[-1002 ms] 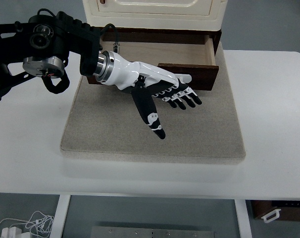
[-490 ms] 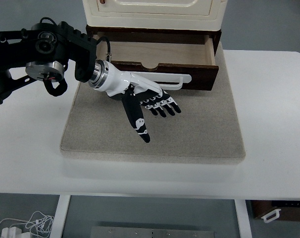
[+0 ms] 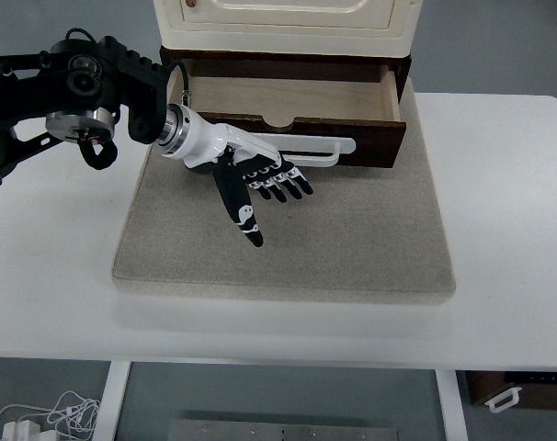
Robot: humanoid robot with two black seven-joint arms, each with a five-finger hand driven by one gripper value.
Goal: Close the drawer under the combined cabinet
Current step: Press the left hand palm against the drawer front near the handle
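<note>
While the drawer [image 3: 301, 99] under the cream cabinet [image 3: 283, 23] is seen pulled out toward the camera, its pale wooden inside is left exposed and nothing can be made out lying in it. The drawer's dark brown front panel [image 3: 352, 136] is shown with a shallow curved notch at the middle of its top edge. The cabinet and drawer are carried on a grey mat [image 3: 352, 239], which is spread over the white counter [image 3: 508, 230]. The left hand [image 3: 260, 179] is brought in from the picture's left edge on a black arm [image 3: 67, 87] with a silver wrist joint. Its fingers [image 3: 283, 184] are held out straight and slightly fanned, nothing being gripped, and the thumb [image 3: 239, 207] is angled downward over the mat, apart from the other fingers. The white back of the hand is laid along the lower part of the drawer's front panel, just in front of it; whether the panel is actually touched cannot be told from this view. The black fingertips are seen over the mat, just below the panel. The right arm is not visible. White cables [image 3: 49, 418] are seen on the floor at the lower left, below the counter's edge.
</note>
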